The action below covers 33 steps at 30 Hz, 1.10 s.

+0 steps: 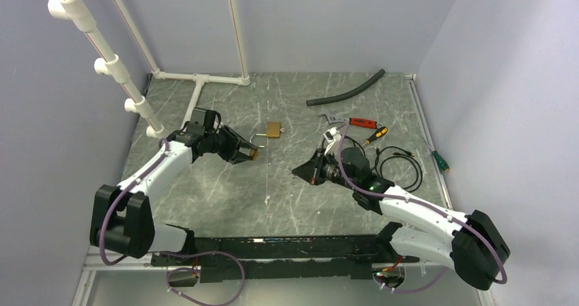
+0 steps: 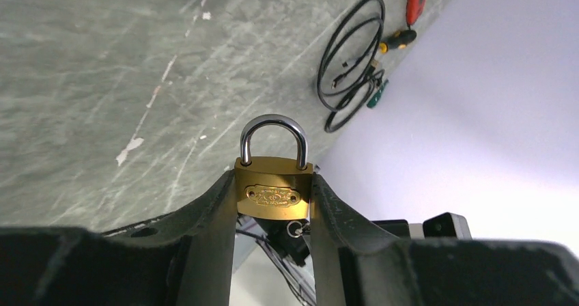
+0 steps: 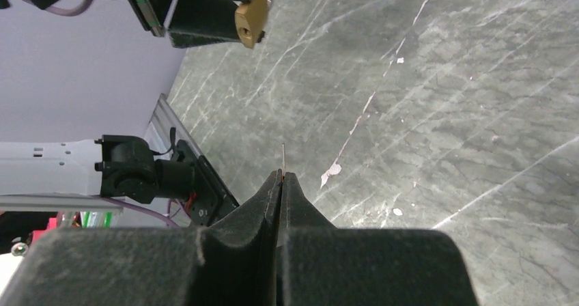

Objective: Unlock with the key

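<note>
My left end effector point(image 2: 272, 178) is clamped on the padlock point(image 2: 273, 195). Its two fingers press the sides of the brass body, and the silver shackle point(image 2: 273, 132) stands clear beyond the fingertips, both legs seated in the body. I hold it above the bench point(image 1: 273, 203), left of centre.

My right end effector point(image 3: 280, 177) has its fingers pressed together on the key point(image 3: 283, 157). Only a thin sliver of it shows, edge-on, poking out past the tips; I cannot make out its ring. The key is off the bench, to the right of the padlock and nearer than it. It points towards the padlock with a gap between them, not touching.

A second padlock point(image 1: 273, 130) lies flat on the bench just far-right of my left fingertips. Further right lie a red-handled adjustable wrench, a yellow-and-black screwdriver point(image 1: 375, 135), a coiled black cable point(image 1: 401, 164) and a green-handled screwdriver point(image 1: 440, 160). A black hose point(image 1: 346, 91) lies at the far side.
</note>
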### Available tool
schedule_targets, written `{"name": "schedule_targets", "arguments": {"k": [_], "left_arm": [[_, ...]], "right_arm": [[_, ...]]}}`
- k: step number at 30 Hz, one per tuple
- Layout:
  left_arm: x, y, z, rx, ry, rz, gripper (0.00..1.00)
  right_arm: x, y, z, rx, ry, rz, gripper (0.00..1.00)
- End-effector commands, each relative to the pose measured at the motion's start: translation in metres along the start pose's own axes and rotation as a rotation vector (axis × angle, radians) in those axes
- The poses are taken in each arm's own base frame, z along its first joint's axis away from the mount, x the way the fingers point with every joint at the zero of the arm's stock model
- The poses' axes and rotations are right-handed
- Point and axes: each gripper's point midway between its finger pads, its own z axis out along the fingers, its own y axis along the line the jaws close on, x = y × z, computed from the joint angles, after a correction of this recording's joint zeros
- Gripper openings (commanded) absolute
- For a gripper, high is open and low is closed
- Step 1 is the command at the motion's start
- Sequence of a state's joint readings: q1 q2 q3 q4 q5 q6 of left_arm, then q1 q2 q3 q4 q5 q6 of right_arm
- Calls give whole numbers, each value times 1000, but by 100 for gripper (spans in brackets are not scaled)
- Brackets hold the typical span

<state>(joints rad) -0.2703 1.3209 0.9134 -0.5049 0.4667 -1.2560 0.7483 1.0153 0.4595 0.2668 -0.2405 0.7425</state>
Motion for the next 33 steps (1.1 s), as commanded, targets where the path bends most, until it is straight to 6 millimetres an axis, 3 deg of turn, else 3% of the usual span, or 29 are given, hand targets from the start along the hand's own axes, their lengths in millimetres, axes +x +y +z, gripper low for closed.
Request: {"name": "schedule_targets", "arguments": {"k": [1,17,33], "left_arm": [[22,-21,7,110,146,-19,0],[40,-20,14,123,173,6,0],[41,-11,19,132,148,47,0]], "right_arm": [[-27,30,6,-73,-63,-19,0],[-22,53,28,-74,-21,-52,0],[-8,47,51,-37,30,-17,0]]}}
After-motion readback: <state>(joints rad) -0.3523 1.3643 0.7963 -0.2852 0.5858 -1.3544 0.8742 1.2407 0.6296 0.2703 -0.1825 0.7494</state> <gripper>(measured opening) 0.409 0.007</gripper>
